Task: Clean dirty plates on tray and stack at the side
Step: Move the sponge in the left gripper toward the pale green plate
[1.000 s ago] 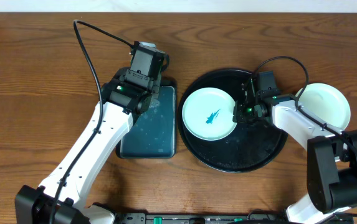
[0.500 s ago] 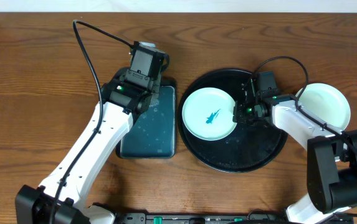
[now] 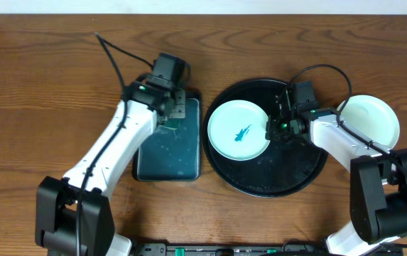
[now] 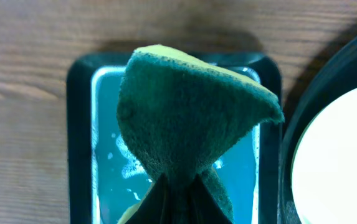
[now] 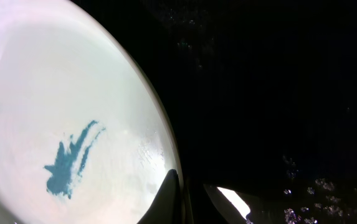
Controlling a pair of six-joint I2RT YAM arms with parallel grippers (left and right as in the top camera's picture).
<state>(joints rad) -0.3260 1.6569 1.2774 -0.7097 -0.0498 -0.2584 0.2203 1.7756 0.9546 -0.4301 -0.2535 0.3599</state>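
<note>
A pale bluish-white plate (image 3: pixel 237 129) with a teal smear lies on the left part of the round black tray (image 3: pixel 281 171). My right gripper (image 3: pixel 270 129) is shut on this plate's right rim. In the right wrist view its fingers (image 5: pixel 187 199) straddle the rim of the plate (image 5: pixel 72 106). My left gripper (image 3: pixel 172 114) is shut on the green-yellow sponge (image 4: pixel 190 118) and holds it above the small rectangular tray (image 4: pixel 81 143). A clean plate (image 3: pixel 370 119) sits on the table right of the black tray; whether more lie under it I cannot tell.
The small rectangular tray (image 3: pixel 167 156) holds bluish soapy water and stands just left of the black tray. In the left wrist view the black tray's rim (image 4: pixel 318 93) and the smeared plate (image 4: pixel 340 162) lie at the right edge. Cables run from both wrists.
My left arm has swung and lowered the sponge over the small tray's upper part. The right arm and the plate have not moved.
</note>
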